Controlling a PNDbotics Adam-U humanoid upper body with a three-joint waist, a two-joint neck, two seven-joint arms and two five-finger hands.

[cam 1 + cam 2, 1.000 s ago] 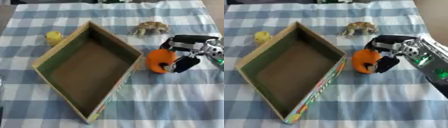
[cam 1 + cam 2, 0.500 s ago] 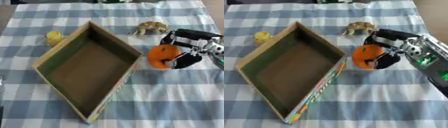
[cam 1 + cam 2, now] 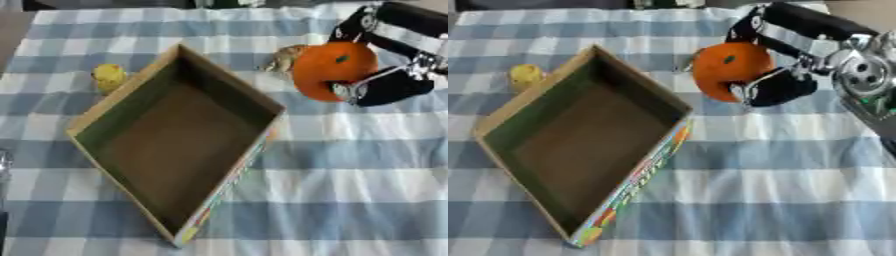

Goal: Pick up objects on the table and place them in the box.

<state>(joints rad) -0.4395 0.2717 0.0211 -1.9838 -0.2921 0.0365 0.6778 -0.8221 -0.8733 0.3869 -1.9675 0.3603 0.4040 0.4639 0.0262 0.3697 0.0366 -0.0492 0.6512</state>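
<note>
Right eye view shows the right hand [image 3: 798, 75] with its fingers [image 3: 776, 90] curled round an orange [image 3: 728, 67], a dark thumb or finger above it and another wrapped beneath, so the fruit sits cradled between them and appears lifted clear of the tabletop [image 3: 780, 190]. The orange hangs just beyond the right rim of the box [image 3: 658, 165], not yet over its open inside. It looks round, smooth and fairly stiff, probably of modest weight, so it could roll out of a one-sided hold; taking it across its widest part, as here, seems the sound choice. Behind the orange a small tan object [image 3: 284, 57] lies on the cloth, partly hidden, and a little yellow thing [image 3: 525, 76] rests just outside the box's far left wall. A sliver of the left hand shows at the left edge of the left eye view.
</note>
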